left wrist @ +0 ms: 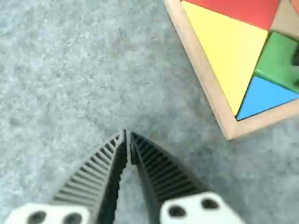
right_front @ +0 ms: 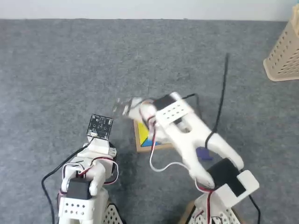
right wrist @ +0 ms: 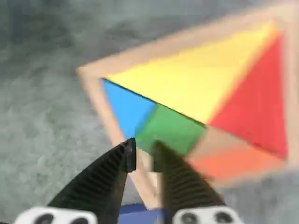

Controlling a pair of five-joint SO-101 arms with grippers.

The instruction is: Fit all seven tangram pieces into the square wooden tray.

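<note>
while left fingers [left wrist: 103, 172] sit closed beside the tray [left wrist: 196, 60], right fingers [right wrist: 105, 179] stand narrow above it.

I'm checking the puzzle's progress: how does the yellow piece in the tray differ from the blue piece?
The yellow piece is a large triangle; the blue piece is a much smaller one. The yellow piece lies along one wall of the wooden tray, the blue piece along the adjoining wall. The yellow piece borders the red piece; the blue piece does not. Both lie flat in the tray, touching each other.
</note>
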